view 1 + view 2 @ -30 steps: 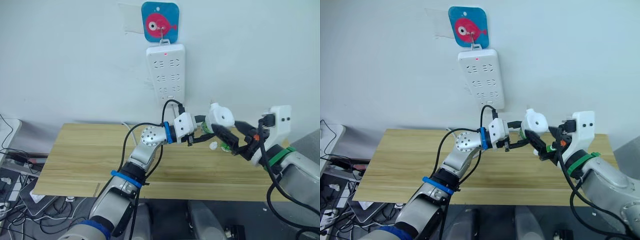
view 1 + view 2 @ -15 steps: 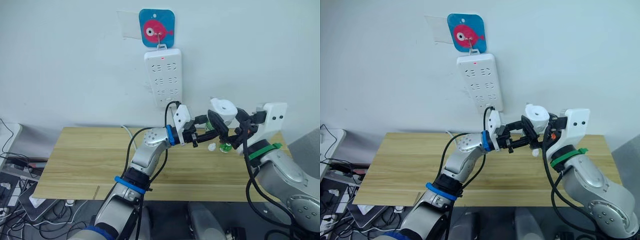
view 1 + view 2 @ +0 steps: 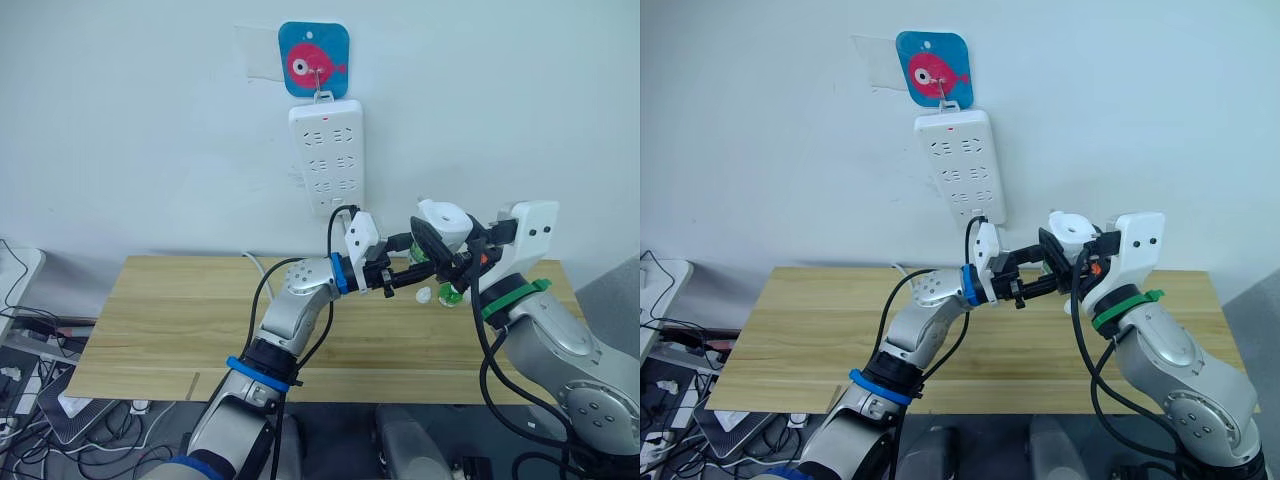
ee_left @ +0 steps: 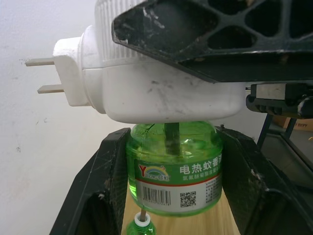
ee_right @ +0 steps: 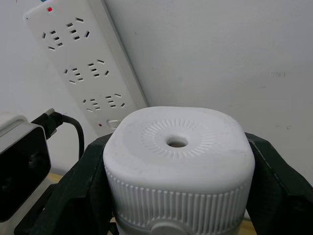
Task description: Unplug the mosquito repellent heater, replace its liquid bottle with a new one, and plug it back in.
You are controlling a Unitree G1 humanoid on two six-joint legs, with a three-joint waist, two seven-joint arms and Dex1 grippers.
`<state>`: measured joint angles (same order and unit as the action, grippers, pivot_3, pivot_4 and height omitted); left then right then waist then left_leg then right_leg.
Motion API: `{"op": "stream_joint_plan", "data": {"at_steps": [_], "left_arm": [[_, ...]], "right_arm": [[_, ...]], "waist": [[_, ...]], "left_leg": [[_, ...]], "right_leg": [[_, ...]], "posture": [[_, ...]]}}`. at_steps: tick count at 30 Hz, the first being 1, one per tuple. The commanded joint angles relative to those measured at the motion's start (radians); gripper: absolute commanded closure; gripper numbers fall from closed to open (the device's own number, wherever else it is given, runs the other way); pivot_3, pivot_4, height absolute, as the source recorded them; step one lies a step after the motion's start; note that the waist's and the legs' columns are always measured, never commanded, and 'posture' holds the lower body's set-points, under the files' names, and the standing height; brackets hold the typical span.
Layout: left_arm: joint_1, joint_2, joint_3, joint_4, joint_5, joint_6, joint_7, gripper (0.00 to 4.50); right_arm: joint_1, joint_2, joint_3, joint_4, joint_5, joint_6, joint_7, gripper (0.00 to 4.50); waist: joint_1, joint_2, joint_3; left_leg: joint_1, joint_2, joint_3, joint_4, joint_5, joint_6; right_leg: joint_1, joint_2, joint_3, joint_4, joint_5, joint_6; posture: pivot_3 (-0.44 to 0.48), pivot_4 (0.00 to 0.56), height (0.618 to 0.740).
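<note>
The white mosquito repellent heater (image 3: 445,220) is held upright in the air in front of the wall, to the right of the power strip. My right gripper (image 3: 438,243) is shut on its sides, with the fingers (image 5: 73,196) flanking its ribbed top (image 5: 178,152). A green liquid bottle (image 4: 173,171) sits under the heater (image 4: 161,93), its wick running up into it. My left gripper (image 3: 416,262) is shut on that bottle, one finger (image 4: 105,191) on each side. The heater's two metal prongs (image 4: 41,76) are free and point at the wall.
The white power strip (image 3: 326,150) hangs on the wall under a blue fish hook (image 3: 313,62), with a red light on. Another green bottle (image 3: 450,295) and a small white cap (image 3: 426,294) stand on the wooden table (image 3: 180,310) below the grippers.
My left arm has turned the heater from tilted to upright, and my right arm has drawn closer to the left gripper. The left gripper has stayed on the green bottle beneath it. The camera has shifted slightly.
</note>
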<state>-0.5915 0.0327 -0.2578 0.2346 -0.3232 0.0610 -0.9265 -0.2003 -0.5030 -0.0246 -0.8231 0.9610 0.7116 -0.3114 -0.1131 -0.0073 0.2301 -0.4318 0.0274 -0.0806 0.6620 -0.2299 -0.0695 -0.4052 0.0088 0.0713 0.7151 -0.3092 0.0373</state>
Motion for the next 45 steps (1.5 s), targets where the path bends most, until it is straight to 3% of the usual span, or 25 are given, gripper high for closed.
{"op": "stream_joint_plan", "data": {"at_steps": [1, 5, 6, 12, 17, 22, 24, 30, 35, 45], "left_arm": [[-0.006, 0.004, 0.021, -0.049, -0.021, -0.027, -0.024, 1.26], [-0.05, 0.068, 0.074, -0.007, -0.041, -0.025, -0.073, 0.05], [-0.057, 0.081, 0.084, 0.0, -0.044, -0.028, -0.087, 0.0], [-0.049, 0.226, 0.159, -0.071, -0.118, 0.105, -0.161, 0.0], [0.04, 0.315, 0.248, -0.238, -0.179, 0.241, -0.071, 0.0], [0.119, 0.35, 0.351, -0.323, -0.207, 0.303, 0.058, 1.09], [0.127, 0.357, 0.386, -0.317, -0.216, 0.315, 0.09, 1.09], [0.057, 0.402, 0.415, -0.132, -0.178, 0.236, 0.039, 1.09], [-0.096, 0.416, 0.368, 0.135, -0.138, 0.154, -0.109, 1.09], [-0.393, 0.37, 0.325, 0.581, -0.063, 0.016, -0.333, 1.09]], "right_arm": [[-0.013, 0.014, -0.025, -0.008, -0.019, 0.002, 0.009, 1.44], [-0.007, 0.018, -0.046, 0.015, -0.068, -0.009, 0.034, 1.44], [-0.003, 0.019, -0.051, 0.019, -0.077, -0.011, 0.041, 1.44], [0.03, 0.032, -0.066, 0.032, -0.089, 0.001, 0.101, 1.44], [0.012, 0.033, -0.051, 0.048, -0.122, 0.003, 0.156, 1.44], [-0.011, 0.046, -0.039, 0.067, -0.152, -0.003, 0.209, 1.44], [-0.027, 0.052, -0.032, 0.073, -0.152, 0.003, 0.234, 1.44], [-0.086, 0.068, 0.006, 0.079, -0.128, 0.023, 0.326, 1.44], [-0.113, 0.087, 0.034, 0.1, -0.16, 0.03, 0.359, 1.44], [-0.022, 0.096, 0.028, 0.107, -0.234, -0.009, 0.424, 1.44]], "waist": [[0.0, 0.0, 0.0], [0.001, 0.0, -0.001], [0.001, 0.0, -0.001], [0.002, 0.001, -0.004], [0.007, 0.001, -0.004], [0.02, 0.001, -0.005], [0.027, 0.0, -0.006], [0.036, -0.001, -0.007], [0.048, -0.002, -0.007], [0.053, -0.002, -0.007]], "left_leg": [[0.0, 0.0, 0.0, 0.0, 0.0, 0.0], [0.0, 0.0, 0.0, 0.0, 0.0, 0.0], [0.0, 0.0, 0.0, 0.0, 0.0, 0.0], [0.0, 0.001, 0.0, -0.001, 0.0, 0.0], [0.0, 0.001, -0.001, -0.001, 0.0, 0.0], [0.0, 0.001, -0.001, -0.001, 0.0, 0.0], [0.001, 0.001, -0.001, -0.001, 0.0, 0.0], [0.001, 0.001, -0.001, -0.001, 0.0, 0.0], [0.001, 0.0, -0.001, -0.001, 0.0, 0.0], [0.0, 0.0, -0.001, -0.001, 0.0, 0.0]], "right_leg": [[0.0, 0.0, 0.0, 0.0, 0.0, 0.0], [0.0, 0.0, 0.0, 0.0, 0.0, 0.0], [0.0, 0.0, 0.0, 0.0, 0.0, 0.0], [0.0, 0.0, -0.001, 0.0, 0.0, 0.0], [0.0, 0.0, -0.001, 0.0, 0.0, 0.0], [0.0, 0.0, -0.001, 0.0, 0.0, 0.0], [0.0, 0.0, -0.001, 0.0, 0.0, 0.0], [0.0, 0.0, -0.001, 0.0, 0.0, 0.0], [0.0, 0.0, -0.002, 0.0, 0.0, -0.001], [0.0, 0.0, -0.002, -0.002, 0.0, -0.001]], "posture": [[-0.129, 0.163, 0.74], [-0.117, 0.16, 0.74], [-0.113, 0.159, 0.74], [-0.084, 0.161, 0.74], [-0.049, 0.162, 0.74], [-0.011, 0.165, 0.74], [-0.005, 0.164, 0.74], [0.019, 0.169, 0.74], [0.015, 0.171, 0.74], [-0.024, 0.172, 0.74]]}}
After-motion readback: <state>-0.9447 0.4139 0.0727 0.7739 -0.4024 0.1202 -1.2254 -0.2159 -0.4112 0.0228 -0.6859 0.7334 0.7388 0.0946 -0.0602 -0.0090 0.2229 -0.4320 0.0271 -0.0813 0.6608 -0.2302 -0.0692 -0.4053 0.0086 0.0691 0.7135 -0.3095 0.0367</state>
